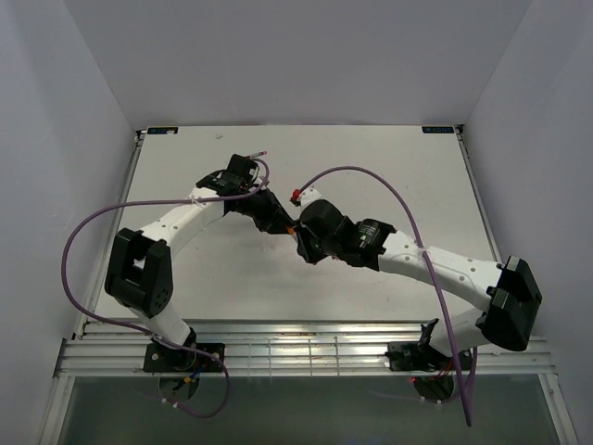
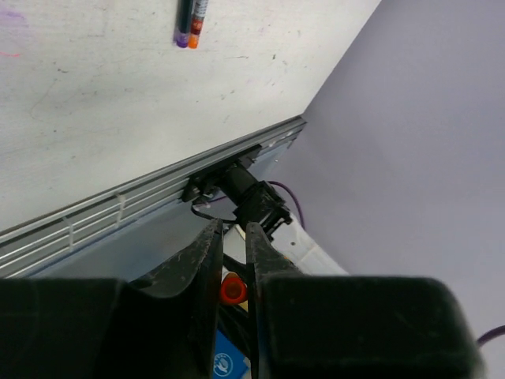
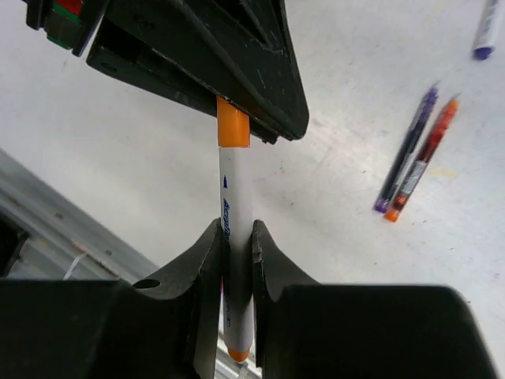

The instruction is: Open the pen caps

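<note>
The right gripper (image 3: 237,230) was closed on a white pen barrel (image 3: 235,189). Its two black fingers pressed the barrel from either side around the lower half, and a short orange end poked out below them. The barrel ran straight up from those jaws to the orange cap (image 3: 233,126), which sat on its upper end with no gap showing between cap and barrel. The cap's far end disappeared between the dark fingers of the left gripper (image 2: 230,229), which came in from above in the right wrist view and clamped it, so the pen spanned from one gripper to the other, clear of the table (image 3: 118,142). In the left wrist view that gripper's jaws stood narrow, nearly parallel, with a round orange-red face showing in the slot between them, set back from the tips. From overhead the two arms met above the middle of the table, wrists close together, but the pen itself was hidden there by the gripper bodies. Off to one side, a purple pen (image 3: 406,150) and a red pen (image 3: 422,158) lay side by side on the table, touching or nearly so. A third pen (image 3: 483,28) with a blue tip lay further off at the frame's edge. Their coloured ends were plain to see.
</note>
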Action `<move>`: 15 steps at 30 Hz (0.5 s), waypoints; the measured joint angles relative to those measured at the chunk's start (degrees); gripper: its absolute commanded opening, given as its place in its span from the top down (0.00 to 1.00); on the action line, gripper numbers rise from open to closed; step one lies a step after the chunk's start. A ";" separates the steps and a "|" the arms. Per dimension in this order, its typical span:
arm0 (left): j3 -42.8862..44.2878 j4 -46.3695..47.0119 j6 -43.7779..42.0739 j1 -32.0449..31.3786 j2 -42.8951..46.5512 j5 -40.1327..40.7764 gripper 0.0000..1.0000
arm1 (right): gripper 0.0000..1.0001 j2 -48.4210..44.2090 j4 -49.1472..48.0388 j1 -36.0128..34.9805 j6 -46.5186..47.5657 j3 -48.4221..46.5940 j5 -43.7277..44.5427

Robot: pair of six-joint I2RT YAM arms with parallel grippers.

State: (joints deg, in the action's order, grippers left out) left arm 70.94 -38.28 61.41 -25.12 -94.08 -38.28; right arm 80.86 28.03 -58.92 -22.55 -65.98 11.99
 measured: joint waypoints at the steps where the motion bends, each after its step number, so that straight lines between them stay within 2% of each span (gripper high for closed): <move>1: 1.51 -0.79 0.35 0.79 -1.33 -1.62 1.00 | 0.92 0.00 -0.20 -0.48 0.31 -0.42 2.36; 5: 5.62 -1.88 0.20 1.84 -3.87 -3.52 1.00 | 0.92 -0.02 -1.79 -0.72 1.81 -1.07 6.64; 9: 5.16 -1.40 0.24 3.41 -3.37 -5.29 1.00 | 0.92 -0.02 -3.04 -0.07 4.04 -1.86 5.09; 12: 3.61 -0.22 0.59 5.44 -2.47 -6.60 1.00 | 0.92 -0.02 -6.29 3.96 5.11 -1.40 -4.85; 15: 3.87 0.31 -0.85 7.32 -2.47 -5.42 1.00 | 0.92 -0.39 -13.07 11.32 3.17 2.86 -23.08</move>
State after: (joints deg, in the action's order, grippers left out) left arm 74.81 -37.98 60.55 -17.80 -96.55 -43.70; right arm 80.47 14.96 -47.59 -19.38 -63.11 -11.09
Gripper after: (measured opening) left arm 0.253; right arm 0.204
